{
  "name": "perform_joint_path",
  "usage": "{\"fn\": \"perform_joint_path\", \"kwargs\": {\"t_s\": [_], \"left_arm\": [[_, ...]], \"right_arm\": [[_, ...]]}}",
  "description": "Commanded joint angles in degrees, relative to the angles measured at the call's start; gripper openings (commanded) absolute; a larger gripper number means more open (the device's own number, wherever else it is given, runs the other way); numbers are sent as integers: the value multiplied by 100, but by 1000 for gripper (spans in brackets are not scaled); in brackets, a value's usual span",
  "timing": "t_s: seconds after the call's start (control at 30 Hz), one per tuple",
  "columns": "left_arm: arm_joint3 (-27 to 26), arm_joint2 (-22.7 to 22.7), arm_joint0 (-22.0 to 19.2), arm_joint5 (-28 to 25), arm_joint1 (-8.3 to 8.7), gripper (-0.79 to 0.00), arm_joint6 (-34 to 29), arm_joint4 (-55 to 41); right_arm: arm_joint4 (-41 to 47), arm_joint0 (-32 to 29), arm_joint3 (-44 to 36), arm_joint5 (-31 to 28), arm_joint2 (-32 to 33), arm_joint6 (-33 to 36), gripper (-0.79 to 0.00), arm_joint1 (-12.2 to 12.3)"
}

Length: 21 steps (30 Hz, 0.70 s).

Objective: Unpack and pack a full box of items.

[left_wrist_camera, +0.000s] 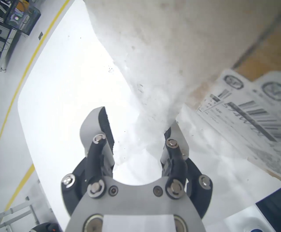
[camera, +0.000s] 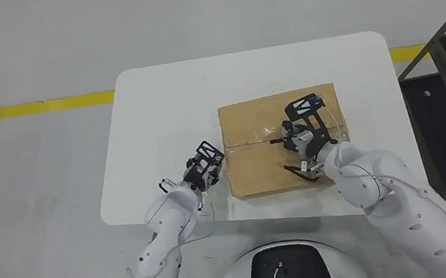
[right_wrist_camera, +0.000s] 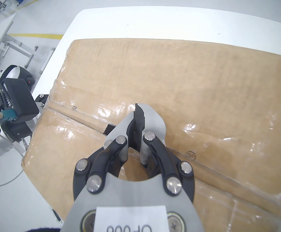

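A yellow floor line (camera: 34, 107) is seen running past the white bench (camera: 163, 104) at its 9 o'clock side.

The left hand (camera: 207, 163) is held just beside the cardboard box (camera: 253, 120), at the box's 8 o'clock edge. In the left wrist view this hand (left_wrist_camera: 136, 123) is spread wide. The labelled face of the box is seen to the right of its fingers (left_wrist_camera: 105, 123), and nothing is gripped.

The box is placed toward 4 o'clock on the bench, flat, with its top flaps shut. Its slightly longer axis and the centre seam (camera: 248, 143) are laid from 9 to 3 o'clock, a little askew to the bench edge. The seam is covered by clear tape (right_wrist_camera: 109, 109), on which small round marks are printed. A white shipping label (left_wrist_camera: 241, 114) with barcodes is stuck on one face of the box.

The right hand (camera: 286, 141) is held over the box top, right of its middle. In its wrist view the hand (right_wrist_camera: 138, 109) is closed, pads together. The tips are set at the taped seam, and nothing can be made out between them. A white printed sticker is fixed to its wrist plate.

A dark green frame (camera: 441, 53) is stood on the floor at the bench's 3 o'clock side, well apart from the box.
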Motion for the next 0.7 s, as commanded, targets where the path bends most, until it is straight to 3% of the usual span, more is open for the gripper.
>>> {"fn": "perform_joint_path", "kwargs": {"t_s": [0.0,0.27,0.67], "left_arm": [[-2,-19,-15,43,-1,-785,45,3],[-211,-186,104,187,25,-785,141,93],[-1047,-507,482,356,93,-785,39,575]], "right_arm": [[14,1,13,-6,4,-3,-785,-6],[82,19,78,-11,37,-27,-785,-30],[113,24,116,30,66,-58,-785,-63]]}}
